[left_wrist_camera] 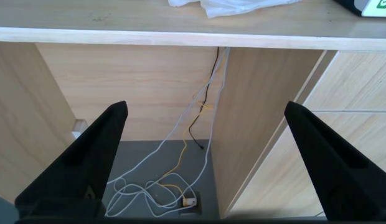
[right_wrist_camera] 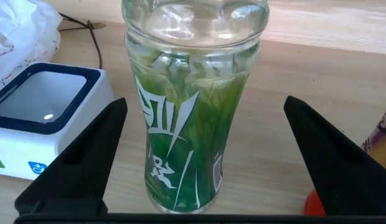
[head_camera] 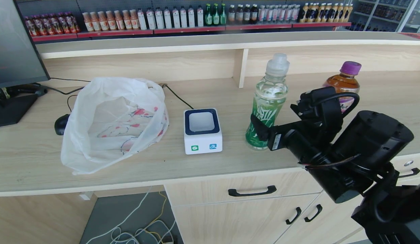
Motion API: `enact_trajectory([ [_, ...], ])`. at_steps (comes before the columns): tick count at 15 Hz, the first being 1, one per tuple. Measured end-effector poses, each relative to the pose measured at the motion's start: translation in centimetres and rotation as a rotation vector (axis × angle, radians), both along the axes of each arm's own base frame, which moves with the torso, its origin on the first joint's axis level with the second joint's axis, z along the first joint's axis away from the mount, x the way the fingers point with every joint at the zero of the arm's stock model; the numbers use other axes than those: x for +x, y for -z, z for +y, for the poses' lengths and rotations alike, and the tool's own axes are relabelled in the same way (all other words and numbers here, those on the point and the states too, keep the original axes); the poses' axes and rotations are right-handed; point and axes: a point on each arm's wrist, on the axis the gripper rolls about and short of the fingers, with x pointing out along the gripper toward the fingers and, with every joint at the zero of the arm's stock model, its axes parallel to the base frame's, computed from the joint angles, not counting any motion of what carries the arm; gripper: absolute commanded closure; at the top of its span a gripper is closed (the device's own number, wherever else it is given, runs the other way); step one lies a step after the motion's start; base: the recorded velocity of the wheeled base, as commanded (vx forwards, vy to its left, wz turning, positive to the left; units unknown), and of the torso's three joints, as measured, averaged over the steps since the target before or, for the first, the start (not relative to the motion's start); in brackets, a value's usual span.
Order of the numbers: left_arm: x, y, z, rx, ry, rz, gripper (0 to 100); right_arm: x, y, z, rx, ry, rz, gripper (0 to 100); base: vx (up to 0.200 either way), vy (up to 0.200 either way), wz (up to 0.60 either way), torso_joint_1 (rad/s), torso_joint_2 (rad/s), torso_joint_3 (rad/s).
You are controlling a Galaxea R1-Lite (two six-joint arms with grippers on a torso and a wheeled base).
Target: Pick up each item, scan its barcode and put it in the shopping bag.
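Head view: green bottle (head_camera: 267,101) upright on the table (head_camera: 230,98), just right of the scanner (head_camera: 202,130); shopping bag (head_camera: 111,122) further left. Right wrist view — right jaws spread wide, flanking the green bottle without touching. Left wrist view — left jaws open, below the table edge, above floor cables (left_wrist_camera: 162,186)

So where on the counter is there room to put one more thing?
Bare counter lies in front of the scanner and behind it, beside the shopping bag. Crowded around the green bottle, the purple-capped bottle and the right gripper.
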Motion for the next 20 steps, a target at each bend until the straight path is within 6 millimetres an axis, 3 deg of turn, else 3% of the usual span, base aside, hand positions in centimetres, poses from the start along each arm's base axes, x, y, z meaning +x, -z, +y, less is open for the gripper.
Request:
enact_trajectory([
  [6, 0.0, 0.0, 0.0, 0.0, 0.0, 0.0, 0, 1.6, 0.4, 1.1, 0.015, 0.031, 0.004, 0, 0.0, 0.0, 0.0, 0.0, 0.0, 0.0],
  [20, 0.0, 0.0, 0.0, 0.0, 0.0, 0.0, 0, 3.3, -1.1, 2.4, 0.059, 0.114, -0.05, 0, 0.0, 0.0, 0.0, 0.0, 0.0, 0.0],
])
